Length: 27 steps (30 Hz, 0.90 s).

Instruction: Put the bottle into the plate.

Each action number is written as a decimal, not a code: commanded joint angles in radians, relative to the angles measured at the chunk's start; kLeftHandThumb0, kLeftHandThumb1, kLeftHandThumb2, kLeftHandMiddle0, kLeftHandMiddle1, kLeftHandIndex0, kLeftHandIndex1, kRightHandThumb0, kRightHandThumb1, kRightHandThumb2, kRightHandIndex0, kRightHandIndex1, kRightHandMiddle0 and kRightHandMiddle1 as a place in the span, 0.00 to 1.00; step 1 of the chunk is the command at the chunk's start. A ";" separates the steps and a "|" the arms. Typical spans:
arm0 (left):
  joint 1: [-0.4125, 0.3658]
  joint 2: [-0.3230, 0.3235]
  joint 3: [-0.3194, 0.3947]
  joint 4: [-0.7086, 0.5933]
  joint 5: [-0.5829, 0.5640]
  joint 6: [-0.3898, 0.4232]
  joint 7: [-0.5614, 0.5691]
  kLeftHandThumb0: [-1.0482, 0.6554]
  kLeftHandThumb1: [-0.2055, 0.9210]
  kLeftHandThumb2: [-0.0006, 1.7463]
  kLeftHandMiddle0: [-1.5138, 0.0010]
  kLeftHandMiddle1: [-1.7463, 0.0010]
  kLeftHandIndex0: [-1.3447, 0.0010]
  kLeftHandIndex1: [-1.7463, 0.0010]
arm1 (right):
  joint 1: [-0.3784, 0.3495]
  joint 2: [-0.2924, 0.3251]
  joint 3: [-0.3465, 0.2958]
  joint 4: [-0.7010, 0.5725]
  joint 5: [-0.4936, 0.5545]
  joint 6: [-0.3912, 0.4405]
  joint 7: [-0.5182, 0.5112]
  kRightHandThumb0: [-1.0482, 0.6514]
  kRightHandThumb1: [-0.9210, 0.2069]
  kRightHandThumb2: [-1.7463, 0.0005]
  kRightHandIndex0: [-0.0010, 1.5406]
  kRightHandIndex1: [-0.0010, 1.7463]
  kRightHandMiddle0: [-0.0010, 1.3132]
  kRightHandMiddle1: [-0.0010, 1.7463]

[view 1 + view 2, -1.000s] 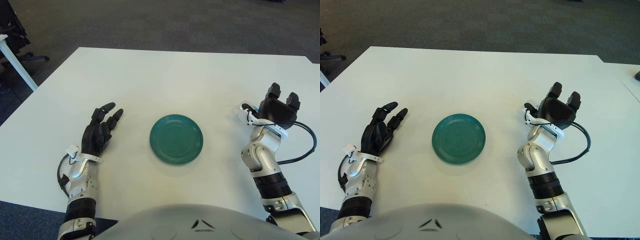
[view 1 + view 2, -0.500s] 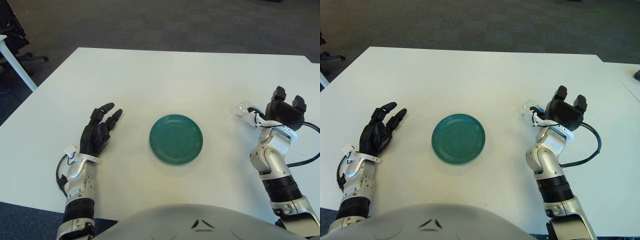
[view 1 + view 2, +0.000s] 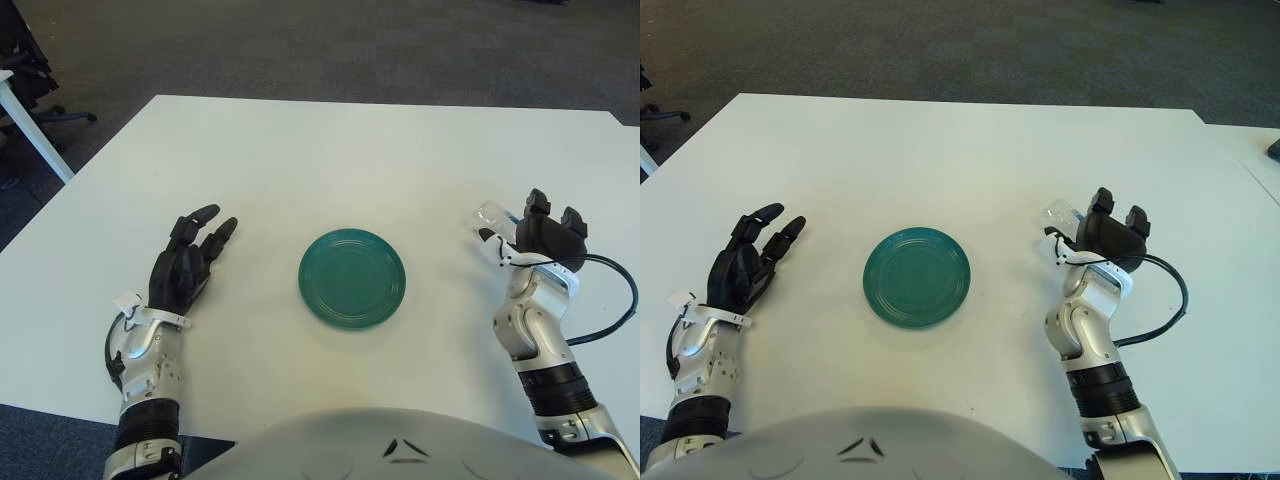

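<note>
A round green plate (image 3: 352, 277) lies flat in the middle of the white table (image 3: 330, 150). A small clear bottle (image 3: 492, 215) lies on its side to the right of the plate, its far end hidden behind my right hand (image 3: 540, 235). That hand stands just right of the bottle, fingers pointing up and loosely spread, not closed around it. Its thumb tip sits close below the bottle's near end. My left hand (image 3: 187, 262) shows left of the plate, fingers stretched out and holding nothing.
A black cable (image 3: 610, 310) loops from my right wrist over the table on the right. Dark carpet lies beyond the table's far edge, and a white desk leg with chair parts (image 3: 35, 120) stands at the far left.
My right hand swung right, then came back left and lower, ending close against the bottle. My left hand slid slightly left and toward me. The plate has not moved.
</note>
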 commanded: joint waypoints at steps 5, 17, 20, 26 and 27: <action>0.023 0.022 0.019 -0.041 -0.023 0.030 -0.016 0.25 1.00 0.27 0.73 0.83 0.93 0.37 | 0.016 0.025 0.014 -0.017 0.016 -0.032 -0.025 0.00 0.00 0.64 0.01 0.00 0.00 0.00; 0.046 0.025 0.027 -0.082 -0.032 0.053 -0.017 0.25 1.00 0.27 0.73 0.83 0.93 0.37 | 0.007 0.064 0.016 0.026 0.080 -0.090 -0.067 0.00 0.00 0.63 0.01 0.00 0.01 0.00; 0.053 0.024 0.026 -0.097 -0.033 0.059 -0.014 0.25 1.00 0.27 0.73 0.83 0.93 0.37 | -0.002 0.064 0.018 0.042 0.095 -0.103 -0.068 0.00 0.00 0.63 0.01 0.00 0.01 0.00; 0.068 0.020 0.025 -0.134 -0.032 0.074 -0.005 0.25 1.00 0.27 0.73 0.83 0.93 0.37 | -0.004 0.056 0.015 0.041 0.110 -0.124 -0.064 0.00 0.00 0.63 0.01 0.00 0.01 0.01; 0.071 0.019 0.024 -0.141 -0.032 0.077 -0.004 0.25 1.00 0.27 0.73 0.83 0.93 0.37 | -0.004 0.054 0.015 0.040 0.112 -0.129 -0.064 0.00 0.00 0.62 0.02 0.01 0.02 0.01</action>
